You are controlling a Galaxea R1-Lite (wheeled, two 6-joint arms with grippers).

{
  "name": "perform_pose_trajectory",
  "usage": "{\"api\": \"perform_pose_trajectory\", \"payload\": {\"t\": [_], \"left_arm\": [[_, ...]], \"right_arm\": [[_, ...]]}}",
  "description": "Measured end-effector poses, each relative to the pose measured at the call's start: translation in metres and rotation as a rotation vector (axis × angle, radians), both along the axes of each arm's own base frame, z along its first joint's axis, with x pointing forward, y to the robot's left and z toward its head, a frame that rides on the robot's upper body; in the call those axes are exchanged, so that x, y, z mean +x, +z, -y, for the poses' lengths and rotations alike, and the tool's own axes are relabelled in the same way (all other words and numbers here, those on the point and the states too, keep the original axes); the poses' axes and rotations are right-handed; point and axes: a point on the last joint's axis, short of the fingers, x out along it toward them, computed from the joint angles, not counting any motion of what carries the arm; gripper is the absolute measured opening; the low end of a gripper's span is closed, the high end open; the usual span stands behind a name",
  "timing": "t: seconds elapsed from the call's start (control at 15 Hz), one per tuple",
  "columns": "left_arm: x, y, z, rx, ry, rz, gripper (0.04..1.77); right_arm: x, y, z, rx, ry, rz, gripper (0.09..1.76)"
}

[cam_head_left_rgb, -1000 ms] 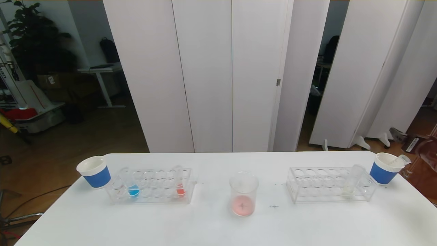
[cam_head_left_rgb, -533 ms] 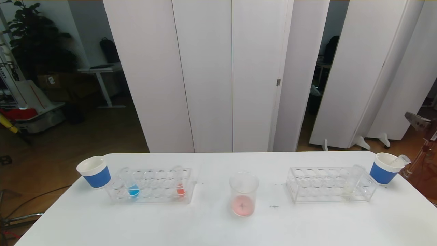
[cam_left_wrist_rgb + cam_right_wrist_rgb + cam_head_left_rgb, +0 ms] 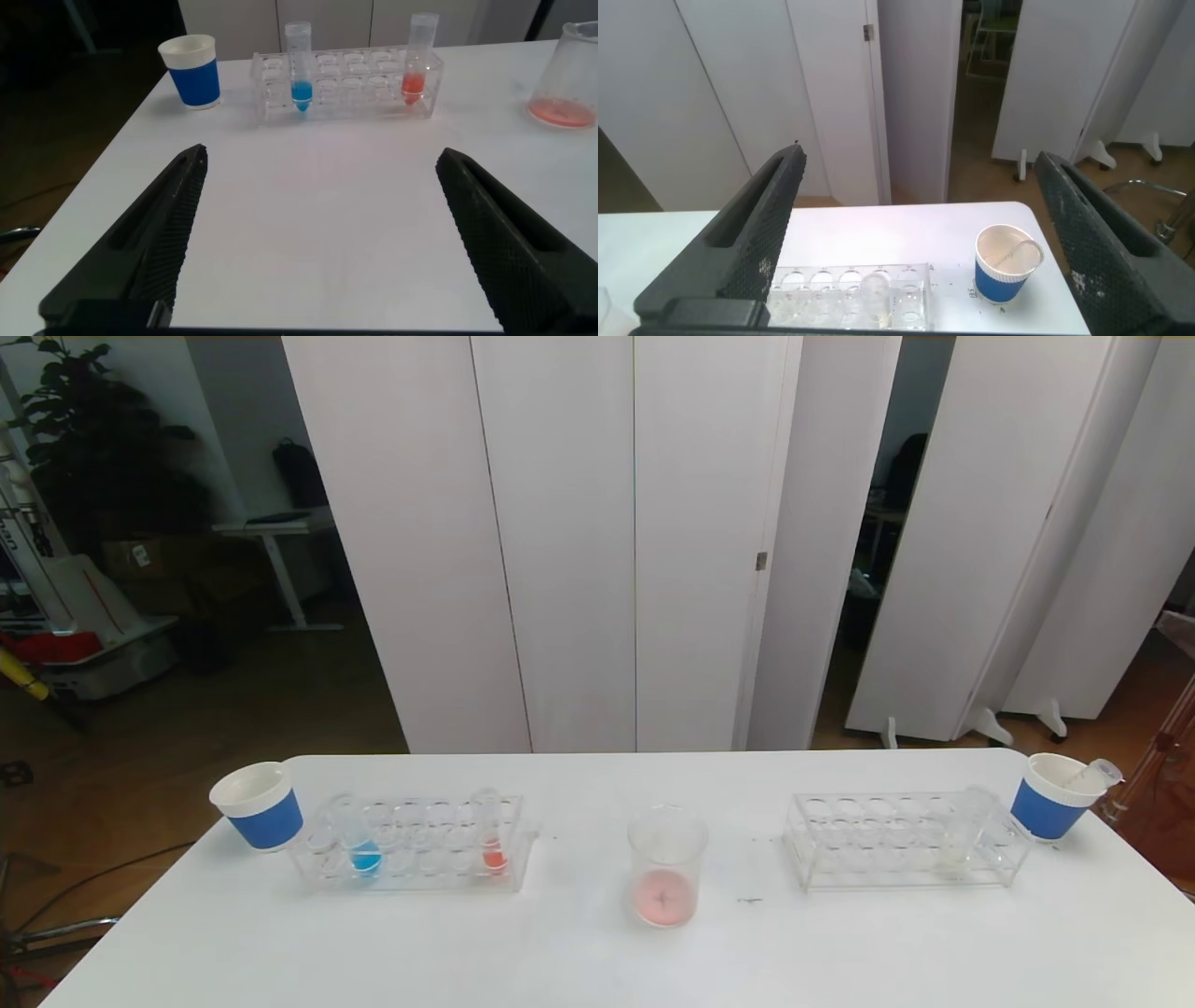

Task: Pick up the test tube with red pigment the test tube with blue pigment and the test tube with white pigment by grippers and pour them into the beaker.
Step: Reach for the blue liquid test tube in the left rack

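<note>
Two clear racks on white table — blue-banded cup beside left rack, another beside right — white partitions behind.

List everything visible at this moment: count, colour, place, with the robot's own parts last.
beaker: one, clear, pink residue inside, table centre.
racks: two, clear, one each side of the beaker.
test tube with blue pigment: one, left rack.
orange-red tube: one, left rack.
test tube with white pigment: one, right rack.
cups: two, white with blue bands, at the table's far corners; right one holds an empty tube.
table: one, white.
left gripper: open, above the table.
right gripper: open, raised.
</note>
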Motion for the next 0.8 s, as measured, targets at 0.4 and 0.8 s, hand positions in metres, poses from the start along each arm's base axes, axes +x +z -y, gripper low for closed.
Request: {"api": "perform_pose_trajectory", "payload": {"t": [0.4, 0.8], "left_arm": [[0.0, 0.0, 0.0, 0.0, 0.0, 0.0, 1.75], [0.0, 0.0, 0.0, 0.0, 0.0, 0.0, 1.75]], "right_arm": [[-0.102, 0.013, -0.034, -0.031, 0.105, 0.033, 1.75], [-0.19, -0.021, -0.044, -0.034, 0.16, 0.057, 1.75]]}}
